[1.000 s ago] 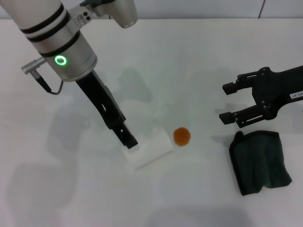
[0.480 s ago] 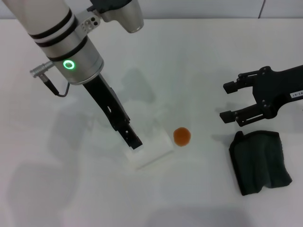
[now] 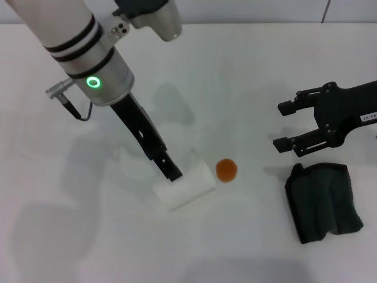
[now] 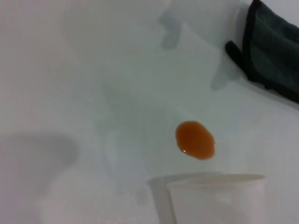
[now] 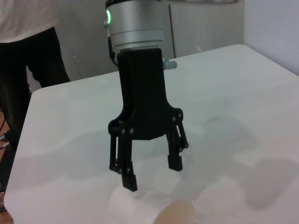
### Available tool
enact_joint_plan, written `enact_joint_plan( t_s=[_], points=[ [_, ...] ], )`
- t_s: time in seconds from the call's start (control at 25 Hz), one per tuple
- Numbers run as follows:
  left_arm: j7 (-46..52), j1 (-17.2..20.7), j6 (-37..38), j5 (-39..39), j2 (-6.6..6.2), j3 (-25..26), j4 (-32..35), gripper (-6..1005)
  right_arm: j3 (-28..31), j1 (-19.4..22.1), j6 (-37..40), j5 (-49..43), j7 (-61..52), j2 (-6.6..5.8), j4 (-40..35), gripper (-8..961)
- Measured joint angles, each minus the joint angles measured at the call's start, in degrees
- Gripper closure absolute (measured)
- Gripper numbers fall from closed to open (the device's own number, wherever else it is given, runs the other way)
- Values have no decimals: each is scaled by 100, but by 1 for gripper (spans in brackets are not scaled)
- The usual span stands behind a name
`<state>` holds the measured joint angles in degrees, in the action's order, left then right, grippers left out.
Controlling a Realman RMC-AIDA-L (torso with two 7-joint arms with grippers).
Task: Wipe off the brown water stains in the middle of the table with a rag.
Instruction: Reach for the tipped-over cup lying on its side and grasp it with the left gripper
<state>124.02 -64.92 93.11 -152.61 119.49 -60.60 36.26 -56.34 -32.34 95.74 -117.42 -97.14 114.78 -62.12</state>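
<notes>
The brown water stain (image 3: pixel 226 170) is a small round orange-brown blot on the white table (image 3: pixel 247 71); it also shows in the left wrist view (image 4: pixel 195 139). The dark rag (image 3: pixel 323 201) lies folded at the right, apart from the stain; it also shows in the left wrist view (image 4: pixel 275 56). My right gripper (image 3: pixel 281 127) is open and empty, just above the rag's far edge. My left gripper (image 3: pixel 174 175) is open, its fingertips (image 5: pixel 130 181) at a white paper cup (image 3: pixel 184 186) that lies on its side left of the stain.
The paper cup (image 5: pixel 154 210) almost touches the stain. A person in dark trousers (image 5: pixel 28 46) stands beyond the table's far edge in the right wrist view. The left arm's thick silver body (image 3: pixel 88 59) hangs over the table's left part.
My left arm has shifted a little to the right, toward the stain, its fingertips staying at the cup. The right arm, rag and stain have not moved.
</notes>
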Motion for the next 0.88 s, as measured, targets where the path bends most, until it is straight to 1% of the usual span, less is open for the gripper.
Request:
enact_joint_plan(
  t_s=[0.08, 0.28, 0.6, 0.88],
  points=[
    [-7, -36, -26, 45, 10, -36, -111, 118, 0, 0, -3, 0, 1, 0, 5, 130],
    [-4, -55, -48, 507, 3, -467, -230, 120, 0, -1, -4, 0, 2, 0, 2, 130],
    [59, -12, -134, 556, 16, -660, -249, 121, 0, 6, -4, 5, 2, 0, 9, 131],
    [76, 50, -290, 574, 21, -689, -252, 121, 0, 9, -3, 5, 5, 0, 28, 131]
  ],
)
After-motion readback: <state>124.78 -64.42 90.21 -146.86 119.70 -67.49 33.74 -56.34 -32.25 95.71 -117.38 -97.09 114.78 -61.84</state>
